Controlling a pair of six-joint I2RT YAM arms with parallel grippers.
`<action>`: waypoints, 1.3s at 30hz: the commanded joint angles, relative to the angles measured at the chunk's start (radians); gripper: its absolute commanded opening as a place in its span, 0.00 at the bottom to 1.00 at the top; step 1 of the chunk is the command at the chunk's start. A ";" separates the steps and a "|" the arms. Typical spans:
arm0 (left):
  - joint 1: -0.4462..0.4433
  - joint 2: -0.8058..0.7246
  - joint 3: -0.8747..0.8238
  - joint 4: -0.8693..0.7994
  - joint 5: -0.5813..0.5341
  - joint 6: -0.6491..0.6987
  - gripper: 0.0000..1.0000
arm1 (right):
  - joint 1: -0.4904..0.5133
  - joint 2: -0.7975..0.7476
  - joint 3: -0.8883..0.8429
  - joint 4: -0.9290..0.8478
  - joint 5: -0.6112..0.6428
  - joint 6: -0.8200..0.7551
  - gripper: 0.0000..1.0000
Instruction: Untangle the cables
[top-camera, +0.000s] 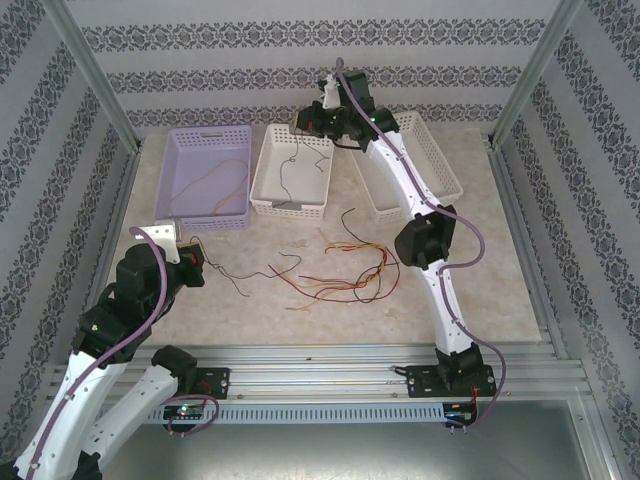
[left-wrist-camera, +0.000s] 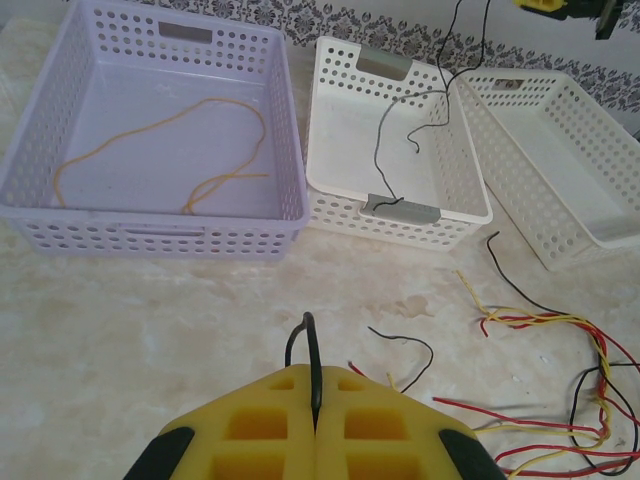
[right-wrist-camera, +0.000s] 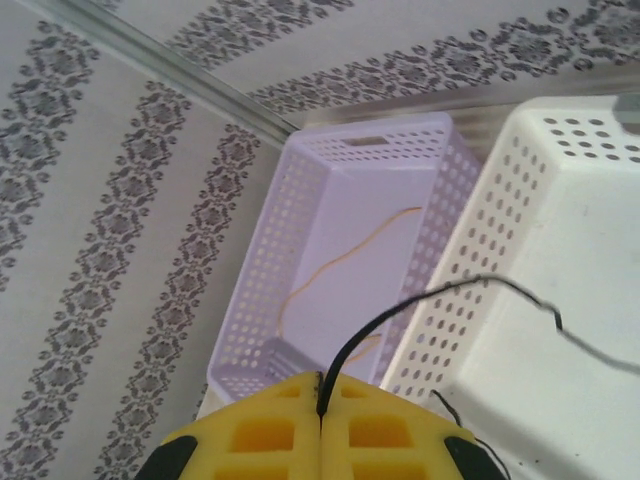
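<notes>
Above the table, the cables (top-camera: 345, 272) lie in a loose red, yellow and black heap at mid-table, long axis running left to right, free ends fanning toward the baskets; the left gripper (top-camera: 192, 262) sits high at their left, the right gripper (top-camera: 305, 122) over the white basket (top-camera: 290, 207); from the left wrist, fingers (left-wrist-camera: 260, 420) are pressed shut on a black cable (left-wrist-camera: 310, 345) that curls up and back; from the right wrist, fingers (right-wrist-camera: 270, 430) likewise pinch a second black cable (right-wrist-camera: 440, 292), drooping rightward over the basket; these look feather-light, limp and slippery, best taken near a free end.
</notes>
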 joint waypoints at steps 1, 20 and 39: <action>0.011 -0.008 -0.006 0.009 -0.017 0.023 0.00 | 0.003 0.018 0.019 -0.021 0.043 -0.012 0.00; 0.012 0.004 -0.009 0.014 -0.013 0.024 0.00 | 0.071 -0.094 -0.077 -0.193 0.305 -0.272 0.43; 0.010 0.304 0.509 0.120 0.110 0.073 0.00 | 0.094 -0.939 -1.058 0.156 0.337 -0.325 0.72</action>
